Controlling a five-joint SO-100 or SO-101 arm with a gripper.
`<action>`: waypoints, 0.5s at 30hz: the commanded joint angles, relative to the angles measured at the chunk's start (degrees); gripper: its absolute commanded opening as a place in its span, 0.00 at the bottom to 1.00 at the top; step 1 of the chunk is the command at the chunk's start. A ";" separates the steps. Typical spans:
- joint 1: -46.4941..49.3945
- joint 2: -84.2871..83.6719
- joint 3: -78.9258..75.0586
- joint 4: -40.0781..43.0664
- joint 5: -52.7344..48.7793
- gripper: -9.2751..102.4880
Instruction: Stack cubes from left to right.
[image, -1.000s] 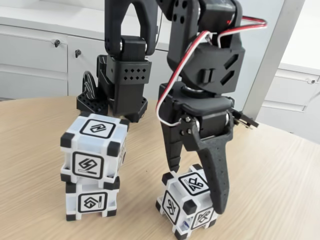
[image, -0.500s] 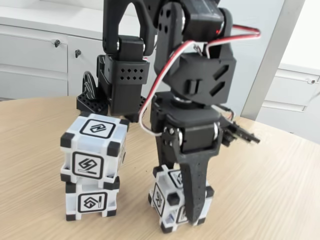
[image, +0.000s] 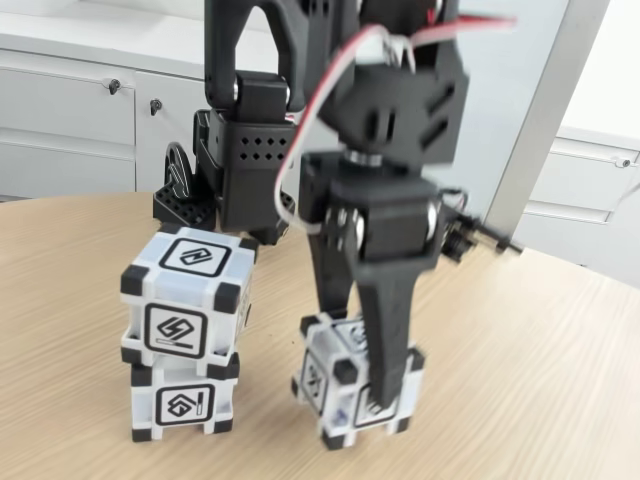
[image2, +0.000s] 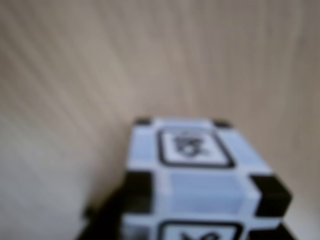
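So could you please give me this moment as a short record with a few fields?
stack: two cubes stacked at the left of the fixed view, the upper one sitting a little twisted on the lower
third cube: third cube to the right of the stack, apart from it, held between the fingers
gripper: gripper pointing down, shut on the third cube
lift: cannot tell whether the third cube is off the table
surface: wooden table
wrist view: blurred; third cube's glyph face close to the lens
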 joint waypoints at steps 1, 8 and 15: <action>0.70 8.35 -0.44 -0.26 1.14 0.22; 0.70 21.88 -0.26 -0.18 3.52 0.22; 0.70 29.53 -0.26 -0.09 3.16 0.22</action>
